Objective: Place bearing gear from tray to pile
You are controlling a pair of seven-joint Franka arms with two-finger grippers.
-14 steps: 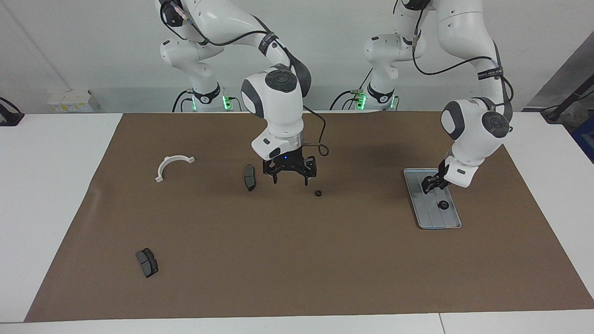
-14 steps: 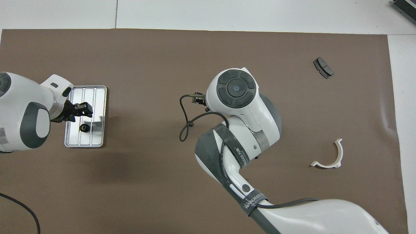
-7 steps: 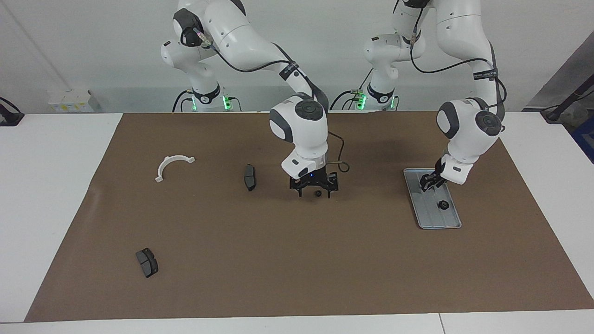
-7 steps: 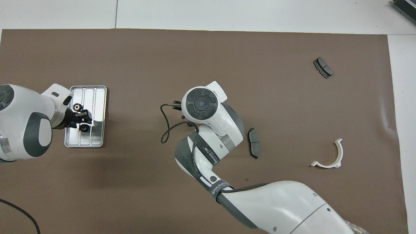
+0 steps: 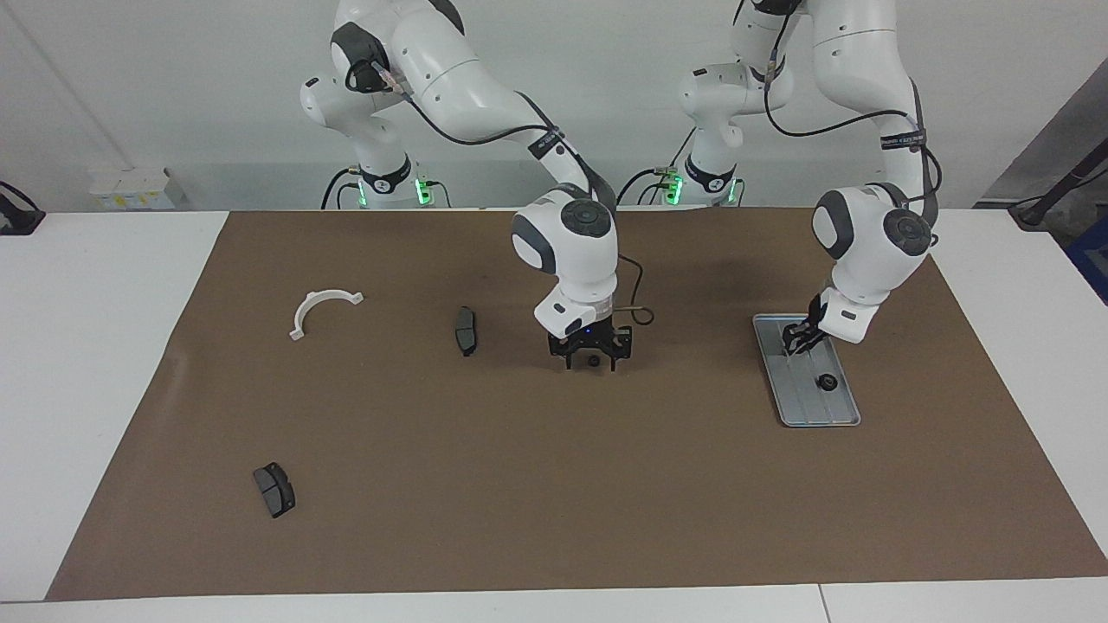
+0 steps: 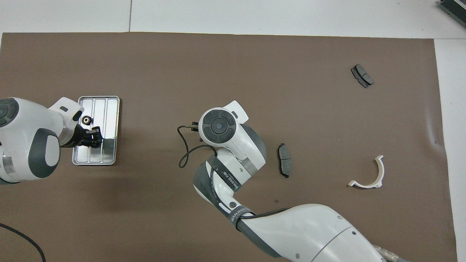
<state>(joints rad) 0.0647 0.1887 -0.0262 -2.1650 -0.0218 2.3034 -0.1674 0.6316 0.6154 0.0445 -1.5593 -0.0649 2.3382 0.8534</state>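
Note:
The silver tray (image 5: 814,407) (image 6: 109,109) lies toward the left arm's end of the brown mat. Two small black bearing gears sit in it. My left gripper (image 5: 795,341) (image 6: 91,137) is low in the tray, at the end nearer the robots, and hides one of them. The pile is a loose spread of parts. In it, another gear (image 5: 594,360) rests on the mat mid-table. My right gripper (image 5: 593,362) stands open around this gear, a finger on each side. From overhead its own wrist (image 6: 218,125) hides both.
A dark brake pad (image 5: 466,330) (image 6: 284,165) lies beside the right gripper. The white half-ring bracket (image 5: 312,303) (image 6: 382,171) and a second brake pad (image 5: 274,489) (image 6: 362,75) lie toward the right arm's end. A loose cable loops off the right wrist.
The right gripper moved toward the left arm's end and came down around the gear on the mat. The left gripper shifted along the tray toward the robots, uncovering one gear and covering another.

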